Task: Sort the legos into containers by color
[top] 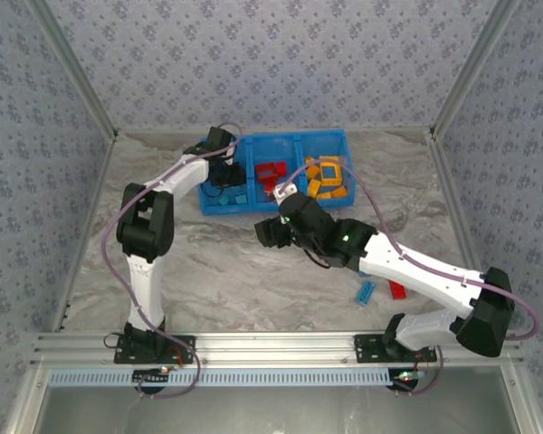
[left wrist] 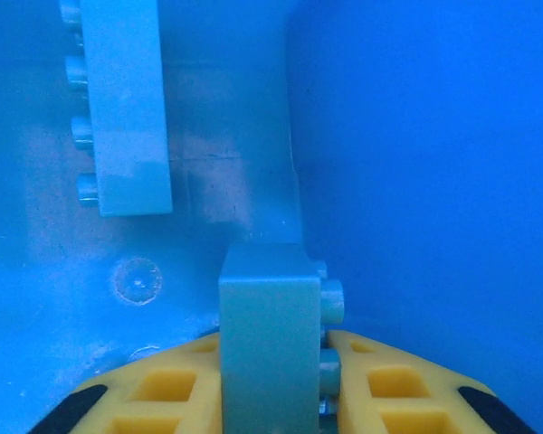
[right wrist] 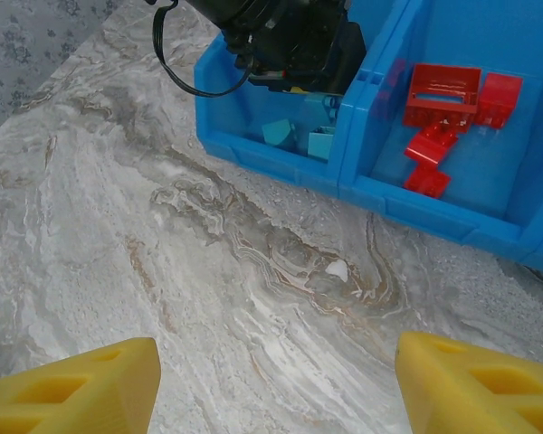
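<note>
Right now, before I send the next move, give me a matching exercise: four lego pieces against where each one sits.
Pieces:
1. red frame
2. orange bricks
3. blue brick next to a lone red brick
4. nearest blue brick in the left wrist view

Places:
a. between the left jaws
b. right compartment of the bin
c. on the table
d. middle compartment of the bin

Pairs: 1-d, 2-b, 3-c, 4-a.

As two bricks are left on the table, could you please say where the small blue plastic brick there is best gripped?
Probably across the long sides of the small blue plastic brick, coming down from above: it lies flat and slanted on the marble table, with a small red plastic brick close on its right.
</note>
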Robot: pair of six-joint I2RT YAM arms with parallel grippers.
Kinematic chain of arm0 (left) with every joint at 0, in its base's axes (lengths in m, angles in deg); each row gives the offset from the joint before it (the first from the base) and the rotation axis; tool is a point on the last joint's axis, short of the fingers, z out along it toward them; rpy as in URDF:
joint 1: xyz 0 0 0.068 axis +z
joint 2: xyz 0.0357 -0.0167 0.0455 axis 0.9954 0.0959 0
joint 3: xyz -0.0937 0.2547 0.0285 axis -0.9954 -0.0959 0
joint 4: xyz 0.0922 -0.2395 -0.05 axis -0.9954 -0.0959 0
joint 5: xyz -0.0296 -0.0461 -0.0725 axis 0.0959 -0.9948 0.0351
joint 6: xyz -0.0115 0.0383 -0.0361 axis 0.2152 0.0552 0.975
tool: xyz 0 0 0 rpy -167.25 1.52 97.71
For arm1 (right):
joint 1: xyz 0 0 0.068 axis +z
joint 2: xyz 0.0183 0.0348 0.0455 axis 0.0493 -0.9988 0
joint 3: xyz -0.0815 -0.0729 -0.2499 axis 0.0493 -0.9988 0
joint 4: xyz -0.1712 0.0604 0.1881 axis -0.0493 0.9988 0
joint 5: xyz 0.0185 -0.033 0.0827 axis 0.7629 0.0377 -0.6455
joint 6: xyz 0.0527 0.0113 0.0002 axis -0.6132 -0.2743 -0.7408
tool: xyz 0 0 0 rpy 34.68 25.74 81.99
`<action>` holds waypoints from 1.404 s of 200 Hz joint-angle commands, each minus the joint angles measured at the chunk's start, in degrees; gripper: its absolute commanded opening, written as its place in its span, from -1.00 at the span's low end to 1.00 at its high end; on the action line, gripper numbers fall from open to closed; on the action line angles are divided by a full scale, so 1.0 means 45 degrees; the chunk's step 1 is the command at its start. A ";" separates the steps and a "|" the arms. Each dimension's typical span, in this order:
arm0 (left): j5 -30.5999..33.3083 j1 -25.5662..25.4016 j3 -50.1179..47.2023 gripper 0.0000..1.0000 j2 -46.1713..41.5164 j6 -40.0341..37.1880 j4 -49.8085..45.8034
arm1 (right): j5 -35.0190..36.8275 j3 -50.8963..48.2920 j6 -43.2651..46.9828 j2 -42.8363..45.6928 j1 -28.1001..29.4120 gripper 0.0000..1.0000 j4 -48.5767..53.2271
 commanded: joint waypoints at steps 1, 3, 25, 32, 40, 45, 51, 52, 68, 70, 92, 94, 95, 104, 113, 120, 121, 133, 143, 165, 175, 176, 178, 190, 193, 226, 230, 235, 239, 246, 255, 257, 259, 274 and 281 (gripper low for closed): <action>-0.0561 0.0047 0.0110 -0.29 -0.0018 0.0379 0.0492 | 0.0211 0.0398 0.0134 -0.0586 0.0089 0.44 -0.0331; -0.0542 0.0047 0.0087 -0.27 -0.0048 0.0379 0.0486 | 0.0209 0.0450 0.0150 -0.0654 0.0101 0.44 -0.0342; -0.0449 0.0047 -0.0241 0.01 -0.0568 0.0396 0.0485 | 0.0322 0.1165 0.0313 -0.1325 0.0282 0.44 -0.0255; -0.0373 0.0046 -0.0332 0.06 -0.0827 0.0398 0.0485 | 0.0348 0.1256 0.0353 -0.1426 0.0322 0.45 -0.0266; -0.0295 0.0047 -0.0455 0.10 -0.1161 0.0398 0.0432 | 0.0347 0.1328 0.0359 -0.1484 0.0326 0.47 -0.0306; -0.0228 0.0047 -0.0530 0.11 -0.1385 0.0417 0.0396 | 0.0347 0.1344 0.0390 -0.1500 0.0318 0.47 -0.0319; -0.0103 0.0047 -0.0612 0.12 -0.1675 0.0446 0.0322 | 0.0346 0.1385 0.0433 -0.1501 0.0318 0.48 -0.0332; -0.0075 0.0047 -0.0631 0.13 -0.1748 0.0461 0.0315 | 0.0346 0.1392 0.0434 -0.1499 0.0316 0.48 -0.0332; 0.0134 0.0037 -0.1103 0.19 -0.2653 0.0578 0.0431 | 0.0166 0.1472 0.0578 -0.1529 0.0285 0.49 -0.0343; 0.0135 0.0045 -0.1188 0.20 -0.2767 0.0600 0.0466 | 0.0135 0.1490 0.0598 -0.1534 0.0287 0.49 -0.0335; 0.0033 0.0030 -0.1571 0.21 -0.3560 0.0720 0.0459 | -0.0377 0.1574 0.0899 -0.1574 0.0356 0.47 -0.0622; 0.0017 0.0028 -0.1583 0.21 -0.3634 0.0728 0.0454 | -0.0445 0.1579 0.0927 -0.1594 0.0378 0.47 -0.0663; 0.0014 0.0028 -0.1605 0.21 -0.3665 0.0729 0.0450 | -0.0470 0.1576 0.0954 -0.1594 0.0385 0.47 -0.0683; -0.0005 0.0027 -0.1746 0.22 -0.3941 0.0796 0.0437 | -0.0566 0.1711 0.1114 -0.1709 0.0501 0.47 -0.0726; 0.0000 0.0027 -0.1939 0.22 -0.4312 0.0845 0.0448 | -0.0429 0.1939 0.1324 -0.1896 0.0675 0.47 -0.0591; 0.0048 0.0018 -0.2119 0.22 -0.4649 0.0914 0.0446 | -0.0266 0.2108 0.1390 -0.2023 0.0728 0.47 -0.0351; 0.0059 0.0023 -0.2146 0.22 -0.4700 0.0920 0.0436 | -0.0253 0.2124 0.1401 -0.2024 0.0726 0.47 -0.0322; 0.0214 0.0027 -0.2572 0.22 -0.5529 0.1032 0.0445 | 0.0121 0.2032 0.1269 -0.1955 0.0558 0.49 -0.0086; 0.0296 -0.0031 -0.3012 0.23 -0.6384 0.1076 0.0482 | 0.0495 0.1705 0.0875 -0.1672 0.0136 0.51 0.0253; 0.0407 -0.0668 -0.4204 0.26 -0.8312 0.0810 0.0415 | 0.0220 0.0276 0.0018 -0.0812 -0.1604 0.56 0.0948; 0.0792 -0.1346 -0.4756 0.28 -0.9193 0.0551 0.0183 | 0.0015 -0.0370 -0.0220 -0.0487 -0.2314 0.58 0.1410; 0.0841 -0.1431 -0.4822 0.28 -0.9277 0.0523 0.0158 | 0.0004 -0.0433 -0.0235 -0.0465 -0.2377 0.59 0.1447; 0.0927 -0.1577 -0.4930 0.29 -0.9452 0.0464 0.0129 | -0.0028 -0.0510 -0.0265 -0.0428 -0.2483 0.60 0.1529; 0.1544 -0.2617 -0.5791 0.29 -1.0498 0.0254 -0.0046 | -0.0427 -0.1194 -0.0384 -0.0219 -0.3252 0.63 0.2115; 0.1731 -0.2942 -0.6063 0.30 -1.0763 0.0229 -0.0043 | -0.0539 -0.1326 -0.0395 -0.0207 -0.3484 0.64 0.2278; 0.3750 -0.6526 -0.9364 0.38 -1.3540 0.0702 0.1118 | -0.1947 -0.2509 -0.0249 -0.0564 -0.5384 0.72 0.3337; 0.3993 -0.6935 -0.9720 0.38 -1.3801 0.0816 0.1318 | -0.2071 -0.2555 -0.0195 -0.0713 -0.5521 0.72 0.3371; 0.4286 -0.7434 -1.0174 0.38 -1.4131 0.0931 0.1558 | -0.2238 -0.2585 -0.0098 -0.0900 -0.5658 0.72 0.3415; 0.4457 -0.7812 -1.0492 0.38 -1.4364 0.1004 0.1808 | -0.2329 -0.2605 -0.0021 -0.1070 -0.5720 0.73 0.3413; 0.4858 -0.8415 -1.1007 0.39 -1.4676 0.1136 0.2144 | -0.2425 -0.2564 0.0055 -0.1402 -0.5815 0.73 0.3428; 0.5323 -0.9160 -1.1500 0.42 -1.4966 0.1349 0.2479 | -0.2471 -0.2494 0.0165 -0.1813 -0.5885 0.73 0.3409; 0.5387 -0.9286 -1.1614 0.42 -1.5020 0.1383 0.2541 | -0.2473 -0.2500 0.0187 -0.1908 -0.5880 0.73 0.3381; 0.5447 -0.9425 -1.1687 0.43 -1.5058 0.1445 0.2610 | -0.2493 -0.2492 0.0207 -0.1995 -0.5888 0.73 0.3365; 0.5855 -1.0281 -1.2121 0.43 -1.5123 0.1879 0.2929 | -0.2544 -0.2356 0.0360 -0.2731 -0.5990 0.69 0.3266; 0.5971 -1.0600 -1.2270 0.43 -1.5074 0.2039 0.3073 | -0.2617 -0.2282 0.0417 -0.3035 -0.5980 0.66 0.3166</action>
